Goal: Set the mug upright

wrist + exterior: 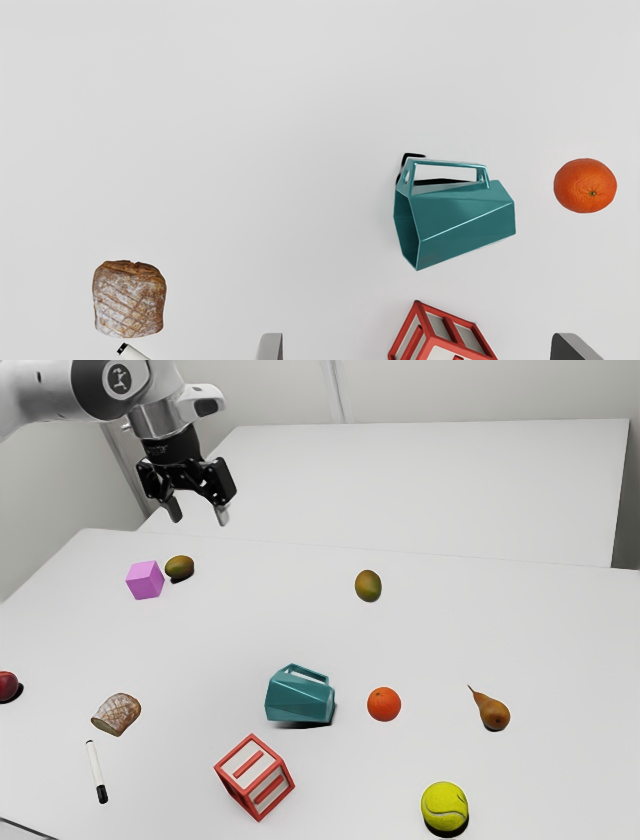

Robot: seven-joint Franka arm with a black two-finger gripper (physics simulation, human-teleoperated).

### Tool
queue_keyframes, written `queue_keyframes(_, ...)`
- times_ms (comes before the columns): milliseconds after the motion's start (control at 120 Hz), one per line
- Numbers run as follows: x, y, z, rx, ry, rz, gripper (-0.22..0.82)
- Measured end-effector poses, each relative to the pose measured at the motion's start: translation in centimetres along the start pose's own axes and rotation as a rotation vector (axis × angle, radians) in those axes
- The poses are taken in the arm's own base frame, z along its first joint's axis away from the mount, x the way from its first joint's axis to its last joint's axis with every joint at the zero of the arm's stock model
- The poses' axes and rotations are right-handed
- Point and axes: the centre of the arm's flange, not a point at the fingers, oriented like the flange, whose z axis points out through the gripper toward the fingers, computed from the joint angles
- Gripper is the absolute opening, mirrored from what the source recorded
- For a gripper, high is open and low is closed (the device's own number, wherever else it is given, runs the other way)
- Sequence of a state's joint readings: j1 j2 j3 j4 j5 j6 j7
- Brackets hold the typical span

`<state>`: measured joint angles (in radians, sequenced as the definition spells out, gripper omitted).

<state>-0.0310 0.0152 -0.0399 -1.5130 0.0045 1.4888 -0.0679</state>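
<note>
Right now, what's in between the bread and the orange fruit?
The teal mug lies there on its side, closer to the orange fruit than to the bread. Both views show it.

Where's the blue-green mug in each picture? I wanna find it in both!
Exterior view: the mug lies on its side a bit below the picture's middle, between the bread and the orange.
Wrist view: it lies between the bread and the orange again, with its open end facing the bread's side.
Shared landmark: the red-and-white block, close to the mug in both.
</note>
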Motion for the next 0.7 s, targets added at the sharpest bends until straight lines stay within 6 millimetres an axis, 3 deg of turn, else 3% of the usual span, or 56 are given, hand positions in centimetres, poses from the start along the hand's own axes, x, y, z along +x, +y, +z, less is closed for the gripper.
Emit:
queue_keyframes(325, -1.2, 0.4, 1.0, -0.003, -0.023, 0.001, 0.58)
queue_keyframes(700, -1.8, -0.8, 8.3, -0.079, -0.068, -0.027, 0.58)
